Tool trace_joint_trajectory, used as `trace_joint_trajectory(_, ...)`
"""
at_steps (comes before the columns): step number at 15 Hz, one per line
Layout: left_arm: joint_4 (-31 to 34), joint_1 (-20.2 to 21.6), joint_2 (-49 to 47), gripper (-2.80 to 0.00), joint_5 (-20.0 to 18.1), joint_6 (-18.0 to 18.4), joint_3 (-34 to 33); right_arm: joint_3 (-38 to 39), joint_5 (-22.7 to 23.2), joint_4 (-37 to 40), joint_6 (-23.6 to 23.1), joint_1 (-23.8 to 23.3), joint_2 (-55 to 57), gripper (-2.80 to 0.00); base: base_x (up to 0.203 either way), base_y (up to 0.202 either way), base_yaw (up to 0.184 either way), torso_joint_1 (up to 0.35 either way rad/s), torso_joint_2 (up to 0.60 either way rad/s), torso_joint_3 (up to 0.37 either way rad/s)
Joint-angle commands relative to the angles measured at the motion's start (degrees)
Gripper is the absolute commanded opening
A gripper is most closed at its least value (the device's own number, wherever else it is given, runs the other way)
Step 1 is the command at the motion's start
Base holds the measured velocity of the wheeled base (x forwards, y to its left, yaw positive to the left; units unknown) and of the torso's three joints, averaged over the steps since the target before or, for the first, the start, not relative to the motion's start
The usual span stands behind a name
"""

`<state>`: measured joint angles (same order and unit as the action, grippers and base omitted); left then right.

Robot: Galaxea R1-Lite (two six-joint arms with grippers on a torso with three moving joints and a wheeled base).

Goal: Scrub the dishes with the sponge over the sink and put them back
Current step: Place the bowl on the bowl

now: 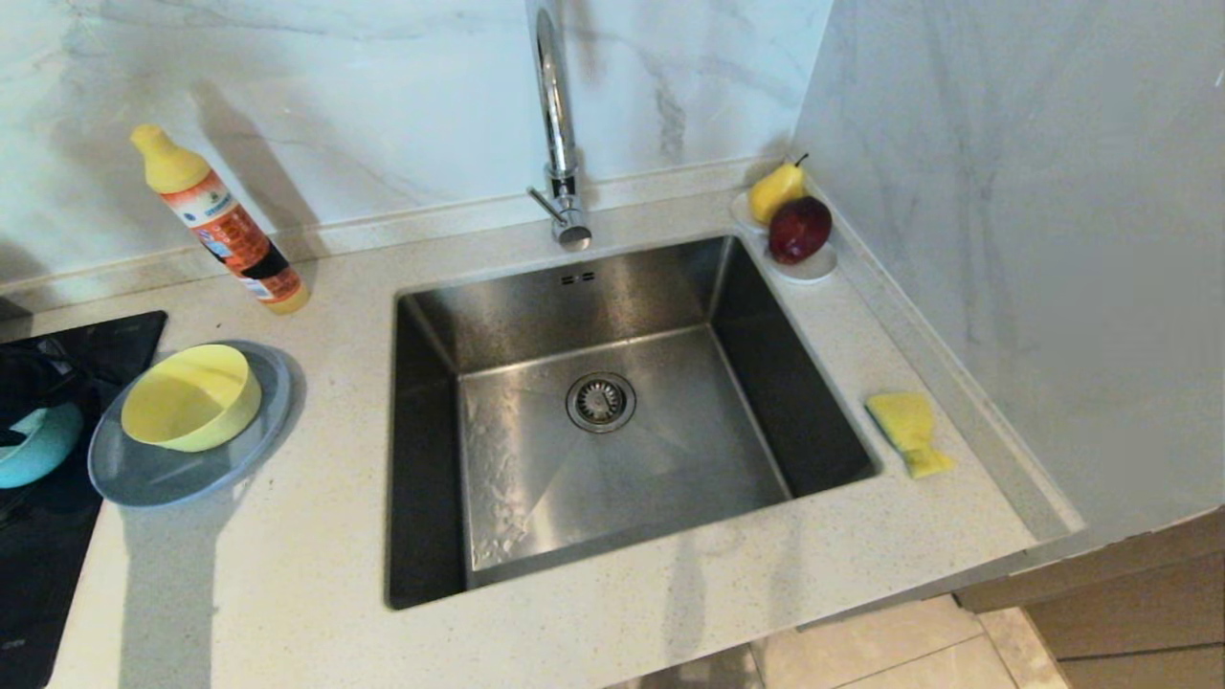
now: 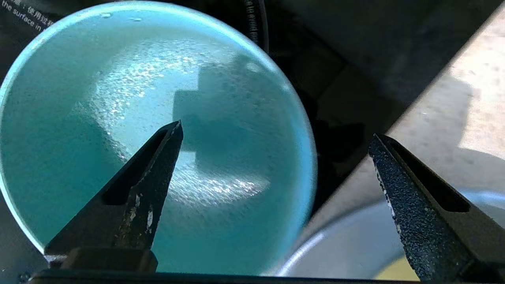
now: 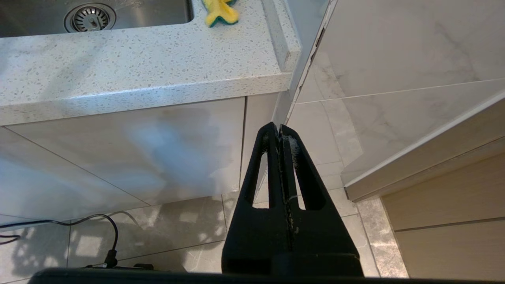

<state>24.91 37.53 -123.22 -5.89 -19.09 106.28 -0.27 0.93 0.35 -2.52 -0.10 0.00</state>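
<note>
Teal bowl (image 2: 118, 138) first: it sits on the black cooktop (image 1: 86, 349) at far left, beside the grey-blue plate (image 1: 191, 469) holding the yellow-green bowl (image 1: 191, 397).

My left gripper (image 2: 276, 138) hovers over its rim, fingers wide, holding nothing; I judge this the reach to grasp. Next I must straddle the rim and close. My right gripper (image 3: 281, 132) hangs parked off the counter's front edge, fingers together; the sponge (image 1: 909, 431) waits right of the sink (image 1: 612, 316).

White words "the surface in" can be read on the black stove top (image 2: 23, 19), just beside the teal-blue bowl (image 2: 118, 138). Small Chinese letters sit above them, too small to read.
</note>
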Motion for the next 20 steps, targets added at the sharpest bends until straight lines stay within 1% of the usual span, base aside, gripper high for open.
trace_joint_trajectory(1,0.1,0.0,-0.8,0.0,0.0,-0.2,0.6,0.0,0.0,0.0,0.0,0.0,0.1,-2.8,0.0,0.0,0.0,0.0,0.0,0.0)
trace_joint_trajectory(2,0.5,0.0,-0.7,-2.8,0.0,-0.2,0.8,0.0,0.0,0.0,0.0,0.0,0.0,-2.8,0.0,0.0,0.0,0.0,0.0,0.0)
trace_joint_trajectory(10,1.2,0.1,1.5,-2.8,0.0,-0.2,0.9,0.0,0.0,0.0,0.0,0.0,0.0,-2.8,0.0,0.0,0.0,0.0,0.0,0.0)
trace_joint_trajectory(16,6.8,-0.3,12.5,-2.8,-0.5,0.2,1.4,0.0,0.0,0.0,0.0,0.0,0.0,-2.8,0.0,0.0,0.0,0.0,0.0,0.0)
trace_joint_trajectory(18,9.3,-1.7,16.5,-2.8,-0.5,1.2,1.4,0.0,0.0,0.0,0.0,0.0,0.0,-2.8,0.0,0.0,0.0,0.0,0.0,0.0)
trace_joint_trajectory(20,13.4,-5.4,19.1,-2.8,-0.5,3.8,1.4,0.0,0.0,0.0,0.0,0.0,0.0,-2.8,0.0,0.0,0.0,0.0,0.0,0.0)
